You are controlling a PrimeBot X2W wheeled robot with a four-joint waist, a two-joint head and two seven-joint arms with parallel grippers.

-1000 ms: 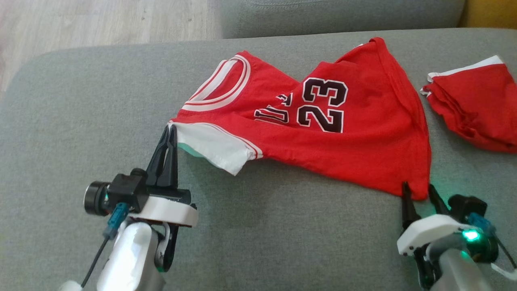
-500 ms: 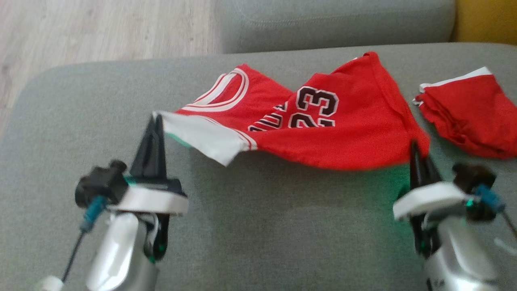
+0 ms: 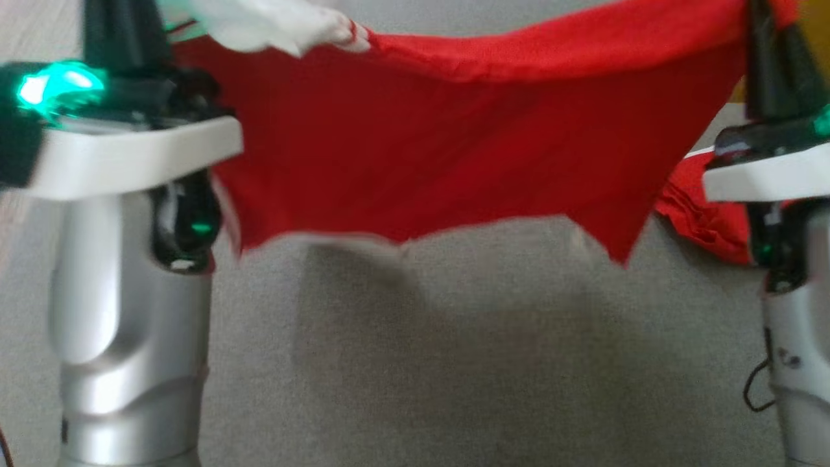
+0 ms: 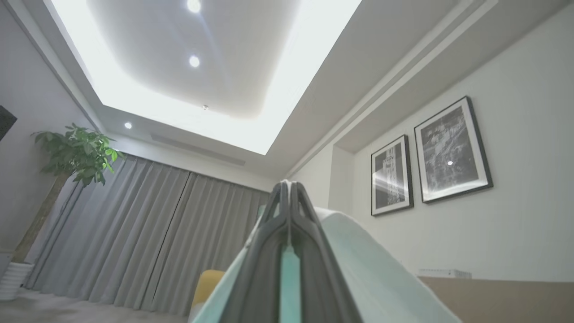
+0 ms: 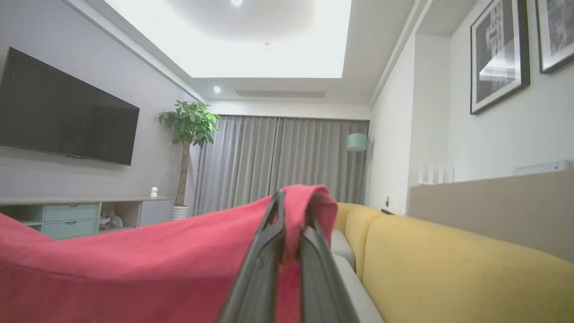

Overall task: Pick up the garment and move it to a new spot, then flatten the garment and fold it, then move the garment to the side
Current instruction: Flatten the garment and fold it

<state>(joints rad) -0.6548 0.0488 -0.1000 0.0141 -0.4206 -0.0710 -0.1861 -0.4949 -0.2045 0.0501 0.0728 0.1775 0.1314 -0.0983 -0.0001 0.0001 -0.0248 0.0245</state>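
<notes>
Left gripper [image 3: 124,29]: pressed together on the white sleeve end of the garment; in the left wrist view, fingers [image 4: 264,260] closed flat with a strip of pale cloth pinched between them and more spilling down on their right.
Right gripper [image 3: 771,45]: clamped on a red corner of the same garment; in the right wrist view, cloth folded over the tips and trailing away to the left of the fingers.
Garment [image 3: 454,149]: red jersey, stretched as a sagging sheet between the two grippers; top edge running from one pinch to the other, lower edge uneven and hanging about level with the wrists; blurred.
White sleeve [image 3: 272,23]: bunched just beside the left gripper, on its inner side.
Grey sofa seat [image 3: 454,376]: below both grippers, with a soft shadow under the hanging cloth.
Second red cloth [image 3: 703,217]: crumpled on the seat, just inside the right wrist, partly hidden by it.
Yellow cushion [image 5: 448,269]: to the right of the right gripper's fingers.
Potted plant [image 5: 188,121]: far beyond the right gripper's tips, up and to their left, beside grey curtains [image 5: 287,161].
</notes>
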